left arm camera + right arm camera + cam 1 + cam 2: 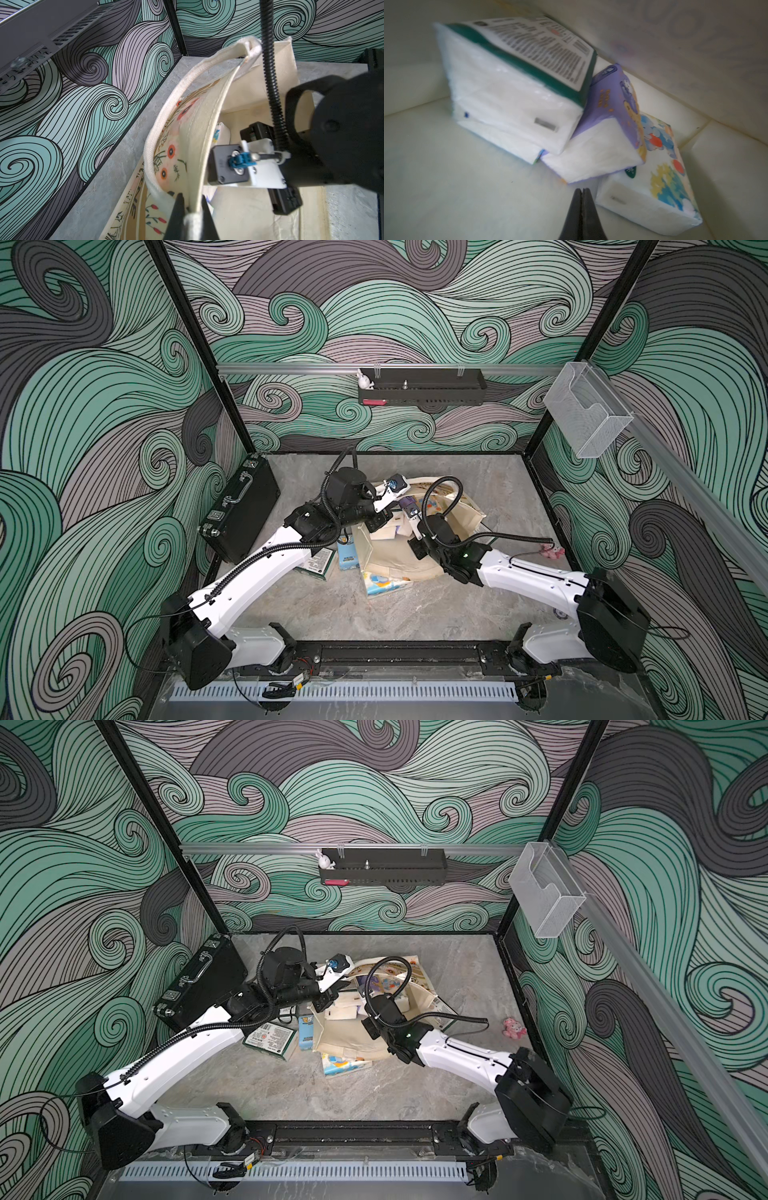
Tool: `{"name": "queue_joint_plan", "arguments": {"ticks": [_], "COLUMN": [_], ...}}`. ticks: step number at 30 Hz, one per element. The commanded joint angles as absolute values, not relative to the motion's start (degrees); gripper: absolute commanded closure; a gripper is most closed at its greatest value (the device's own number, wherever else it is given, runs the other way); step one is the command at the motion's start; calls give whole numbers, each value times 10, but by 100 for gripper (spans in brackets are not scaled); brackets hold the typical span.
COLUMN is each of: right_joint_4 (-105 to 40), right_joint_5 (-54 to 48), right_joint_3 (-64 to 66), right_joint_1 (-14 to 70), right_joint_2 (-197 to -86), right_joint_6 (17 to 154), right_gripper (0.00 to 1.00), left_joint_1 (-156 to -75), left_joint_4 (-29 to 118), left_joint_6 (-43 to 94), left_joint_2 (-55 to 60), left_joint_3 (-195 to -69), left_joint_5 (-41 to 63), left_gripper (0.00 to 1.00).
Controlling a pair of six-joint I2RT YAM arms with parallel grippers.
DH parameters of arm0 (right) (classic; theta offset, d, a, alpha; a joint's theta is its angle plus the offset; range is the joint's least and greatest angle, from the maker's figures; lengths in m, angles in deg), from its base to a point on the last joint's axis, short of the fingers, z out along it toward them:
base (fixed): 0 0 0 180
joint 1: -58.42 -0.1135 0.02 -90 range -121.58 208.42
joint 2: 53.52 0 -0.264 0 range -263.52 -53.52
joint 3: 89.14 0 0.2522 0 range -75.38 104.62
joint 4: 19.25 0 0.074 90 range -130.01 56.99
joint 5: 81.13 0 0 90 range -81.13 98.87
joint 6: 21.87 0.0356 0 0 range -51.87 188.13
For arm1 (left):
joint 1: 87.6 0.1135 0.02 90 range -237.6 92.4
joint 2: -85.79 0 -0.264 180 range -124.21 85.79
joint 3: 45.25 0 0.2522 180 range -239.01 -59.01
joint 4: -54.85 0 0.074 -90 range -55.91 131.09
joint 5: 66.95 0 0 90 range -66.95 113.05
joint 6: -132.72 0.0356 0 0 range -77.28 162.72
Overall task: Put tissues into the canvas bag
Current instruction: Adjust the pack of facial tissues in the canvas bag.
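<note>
Tissues (512, 99) in canvas bag (205, 124), just beyond right jaws (closed, empty); left jaws pinch rim.

Matt woven cream cloth canvas bag (209, 108); glossy plastic-wrapped tissues (512, 99); smooth marbled grey tabletop (332, 614).

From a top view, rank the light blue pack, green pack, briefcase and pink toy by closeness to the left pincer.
1. light blue pack, just beside the left pincer
2. green pack, further left
3. black briefcase, by the left wall
4. pink toy, far right

top views: high, looking down (same scene) | wrists: close on canvas bag (207, 124)
</note>
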State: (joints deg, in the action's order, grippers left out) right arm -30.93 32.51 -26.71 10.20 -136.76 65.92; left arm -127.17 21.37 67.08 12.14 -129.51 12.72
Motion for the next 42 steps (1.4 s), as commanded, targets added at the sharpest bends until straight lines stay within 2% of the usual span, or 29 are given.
{"name": "queue_joint_plan", "arguments": {"ticks": [1, 5, 13, 17, 20, 22, 26, 31, 37, 42], "right_joint_4": [-291, -256, -244, -263, -270, -274, -153, -95, -29, -97], "right_joint_5": [435, 491, 534, 516, 459, 381, 201, 98, 42, 60], "right_joint_3": [-216, -205, -225, -222, -213, -210, -266, -272, -287, -283], "right_joint_1": [118, 121, 137, 171, 195, 209, 224, 224, 224, 224], "right_joint_2": [-1426, -1455, -1427, -1430, -1443, -1445, -1419, -1415, -1409, -1387], "right_joint_6": [616, 565, 553, 562, 575, 602, 656, 675, 693, 697], "right_gripper": [100, 100, 100, 100, 100, 100, 100, 100, 100, 100], "left_joint_1": [-1279, -1280, -1280, -1280, -1280, -1280, -1280, -1280, -1281, -1281], "left_joint_4": [222, 221, 221, 220, 219, 218, 217, 217, 216, 217], "left_joint_6": [663, 665, 669, 670, 671, 671, 672, 672, 673, 677], "left_joint_2": [137, 140, 142, 143, 144, 144, 144, 143, 144, 142], "left_joint_3": [-1325, -1324, -1324, -1324, -1324, -1324, -1324, -1324, -1325, -1322], "left_joint_5": [103, 103, 106, 106, 108, 108, 108, 107, 106, 112], "left_gripper": [100, 100, 100, 100, 100, 100, 100, 100, 100, 100]}}
